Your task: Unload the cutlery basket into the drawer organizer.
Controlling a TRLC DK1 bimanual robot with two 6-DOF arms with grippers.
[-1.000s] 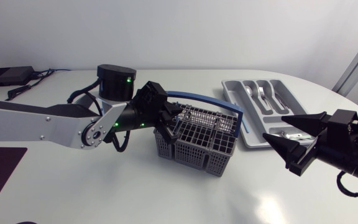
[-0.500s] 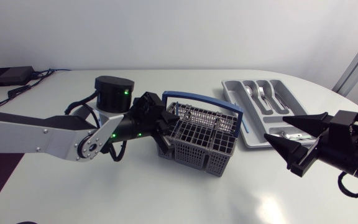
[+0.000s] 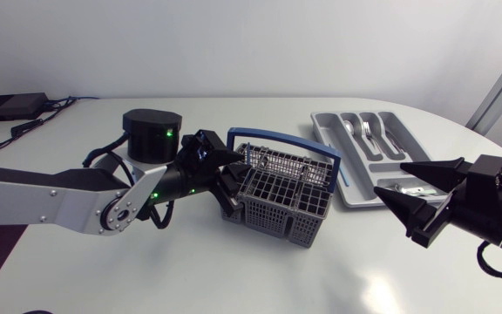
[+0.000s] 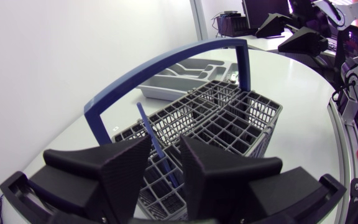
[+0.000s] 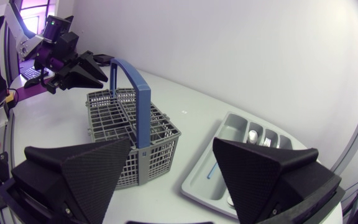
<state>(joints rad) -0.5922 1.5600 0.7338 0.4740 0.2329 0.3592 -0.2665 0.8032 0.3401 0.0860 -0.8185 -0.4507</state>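
Left gripper (image 4: 165, 144) at grey mesh basket (image 4: 232, 124), blue arched handle (image 4: 166, 60) upright

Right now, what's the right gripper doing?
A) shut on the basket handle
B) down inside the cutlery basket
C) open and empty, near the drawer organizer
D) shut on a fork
C: the right gripper has its two fingers spread wide with nothing between them, and it sits by the near end of the drawer organizer, clear of the basket.
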